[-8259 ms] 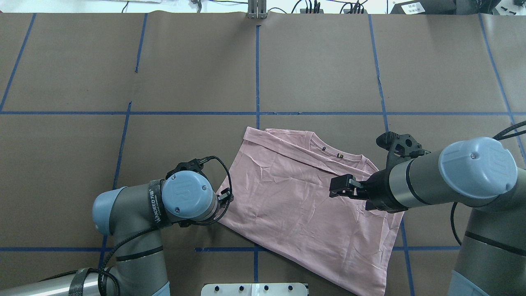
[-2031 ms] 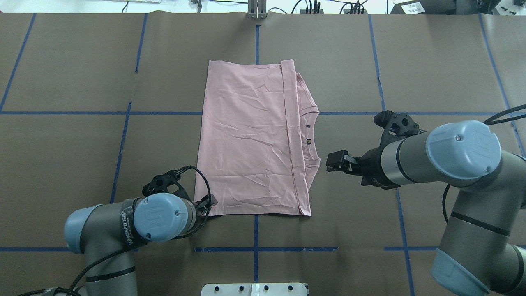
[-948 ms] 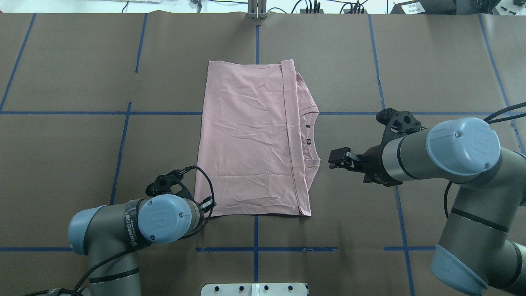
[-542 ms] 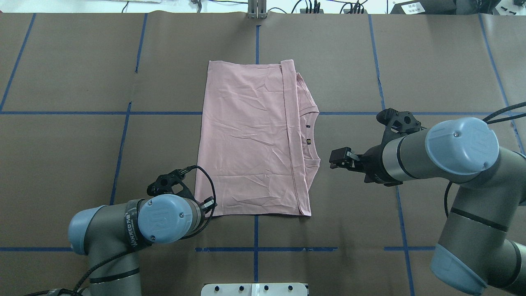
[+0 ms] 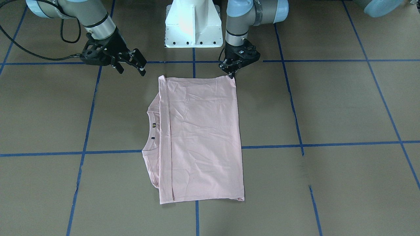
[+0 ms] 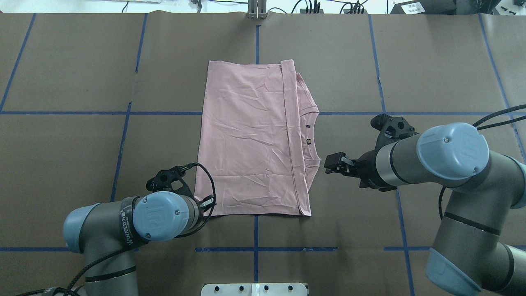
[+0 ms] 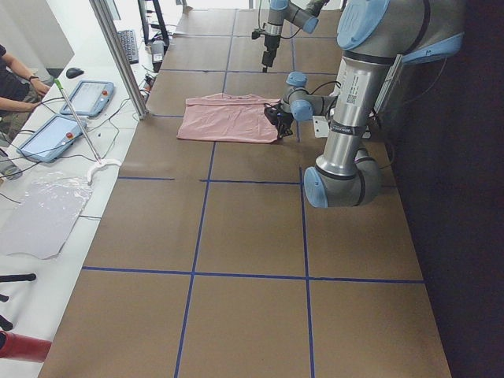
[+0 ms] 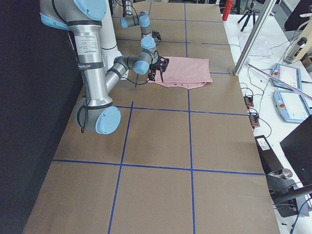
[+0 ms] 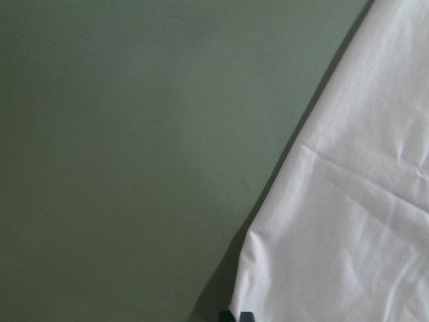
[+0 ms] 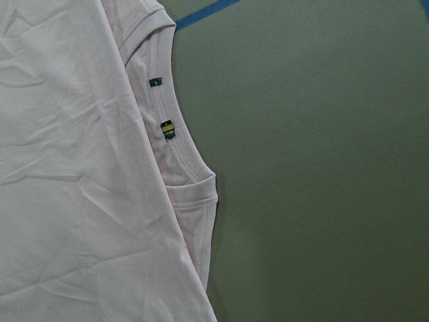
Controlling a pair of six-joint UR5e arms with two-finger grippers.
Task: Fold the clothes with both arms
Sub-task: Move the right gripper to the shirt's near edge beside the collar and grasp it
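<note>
see the shirt (image 6: 254, 139) flat on the middle of the surface (image 6: 82, 74), one side folded over. looks soft, thin, light and floppy, so likely to sag and wrinkle if lifted by one spot. better to pinch two corners at once. right at a near corner, left gripper (image 5: 233, 74), jaws too hidden to tell. off to the other side, right gripper (image 5: 132, 68), jaws wide, holding nothing.

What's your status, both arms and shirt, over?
Right gripper open, off the cloth. Left gripper at T-shirt corner, grip unclear. T-shirt flat, partly folded. No obstacle seen.
</note>
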